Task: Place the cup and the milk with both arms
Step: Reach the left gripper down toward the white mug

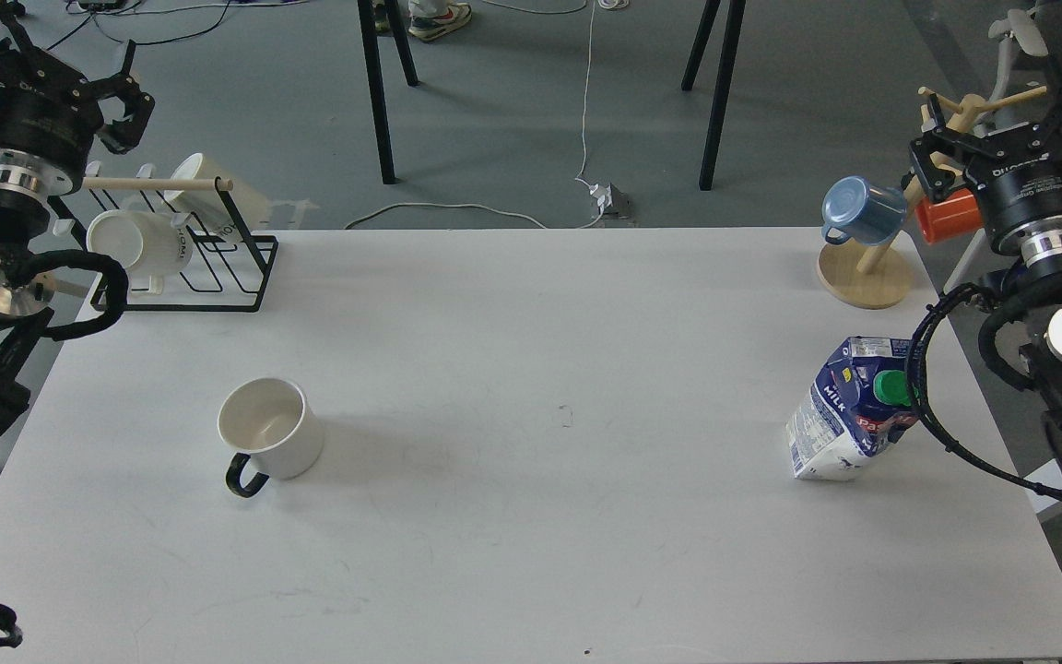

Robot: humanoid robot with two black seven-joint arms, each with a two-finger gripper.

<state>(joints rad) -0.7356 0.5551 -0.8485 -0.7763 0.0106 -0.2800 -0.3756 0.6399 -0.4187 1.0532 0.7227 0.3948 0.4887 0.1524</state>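
The cup (270, 441), a white mug with a black loop handle turned toward the near-left, stands upright on the left half of the white table (531, 350). At the right side stands the milk (849, 415), a blue and white carton with a green cap. My left gripper (52, 65) hangs open above the far-left corner, well away from the cup. Over the far-right edge my right gripper (1010, 129) is open, beyond the milk. Neither holds anything. A black cable of my right arm crosses in front of the carton's right side.
A black wire rack (218, 272) with white mugs (139, 242) and a wooden bar sits at the far-left corner. A wooden mug tree (866, 272) at the far right carries a blue cup (858, 210) and an orange cup (948, 217). Black stand legs rise from the floor beyond the table.
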